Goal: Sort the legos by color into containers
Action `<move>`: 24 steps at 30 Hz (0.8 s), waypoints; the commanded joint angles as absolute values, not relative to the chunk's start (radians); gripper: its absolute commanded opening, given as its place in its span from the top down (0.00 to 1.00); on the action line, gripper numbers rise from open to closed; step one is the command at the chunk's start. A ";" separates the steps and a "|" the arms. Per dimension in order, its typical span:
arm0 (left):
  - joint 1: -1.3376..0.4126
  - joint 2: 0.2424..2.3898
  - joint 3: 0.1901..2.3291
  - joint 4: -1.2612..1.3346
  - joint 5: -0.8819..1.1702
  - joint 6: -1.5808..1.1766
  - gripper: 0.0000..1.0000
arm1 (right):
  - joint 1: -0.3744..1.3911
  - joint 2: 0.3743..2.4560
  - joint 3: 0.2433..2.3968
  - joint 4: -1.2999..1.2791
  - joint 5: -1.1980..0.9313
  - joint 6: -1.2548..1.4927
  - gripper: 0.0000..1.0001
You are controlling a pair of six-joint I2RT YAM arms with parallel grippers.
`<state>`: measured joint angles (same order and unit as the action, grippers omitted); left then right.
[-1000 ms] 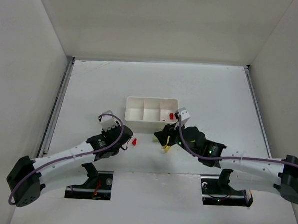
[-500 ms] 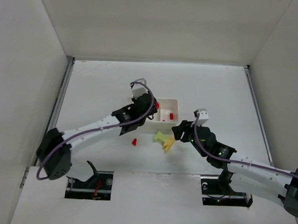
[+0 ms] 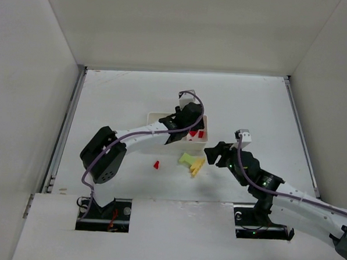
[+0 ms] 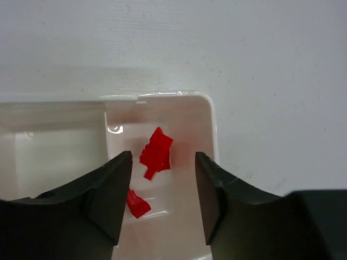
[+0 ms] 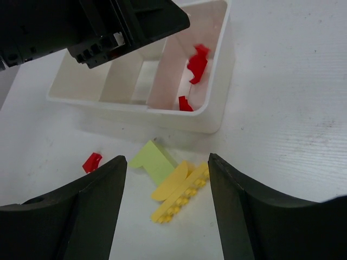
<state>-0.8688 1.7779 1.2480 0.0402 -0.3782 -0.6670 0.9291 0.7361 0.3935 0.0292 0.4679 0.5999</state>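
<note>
The white tray (image 3: 155, 117) has three compartments. My left gripper (image 3: 187, 120) hangs open over the right-hand one, with nothing between its fingers. Straight below the jaws in the left wrist view is a red brick (image 4: 157, 153), slightly blurred, and a smaller red brick (image 4: 137, 204) rests on that compartment's floor. A light green brick (image 3: 186, 158) and yellow bricks (image 3: 197, 166) lie together on the table in front of the tray. My right gripper (image 5: 167, 160) is open above them, touching nothing. One red brick (image 3: 156, 164) lies alone to their left.
The tray's left and middle compartments (image 5: 133, 76) show no bricks. The left arm (image 3: 138, 135) crosses over the tray's left part. White walls enclose the table on three sides.
The left arm swung from near the loose red brick up over the tray's right compartment and opened; a second red brick is now in there. The right gripper drew back to the right and opened wider.
</note>
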 commanded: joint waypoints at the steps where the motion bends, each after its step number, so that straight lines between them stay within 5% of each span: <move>1: -0.866 1.705 1.267 0.081 -0.376 -0.658 0.49 | 0.927 0.725 0.402 0.031 0.474 0.601 0.32; 5: -0.855 1.528 1.183 0.136 -0.402 -0.641 0.47 | 0.990 0.839 0.460 0.066 0.433 0.575 0.35; 9: -0.837 1.291 1.033 0.164 -0.466 -0.630 0.47 | 1.099 1.046 0.572 0.132 0.414 0.542 0.64; 11: -0.820 1.160 0.933 0.144 -0.511 -0.640 0.48 | 1.148 1.167 0.642 0.149 0.416 0.537 0.67; 13: -0.797 1.041 0.840 0.094 -0.547 -0.655 0.48 | 1.194 1.289 0.710 0.169 0.419 0.535 0.63; 17: -0.743 0.836 0.672 -0.061 -0.595 -0.704 0.48 | 1.236 1.518 0.814 0.215 0.439 0.577 0.36; 24: -0.656 0.571 0.470 -0.313 -0.621 -0.830 0.48 | 1.236 1.768 0.965 0.210 0.451 0.586 0.30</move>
<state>-0.6811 0.6491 0.5049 -0.1787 -0.5835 -0.7567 1.2346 1.7252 0.8913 0.1646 0.4286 0.5728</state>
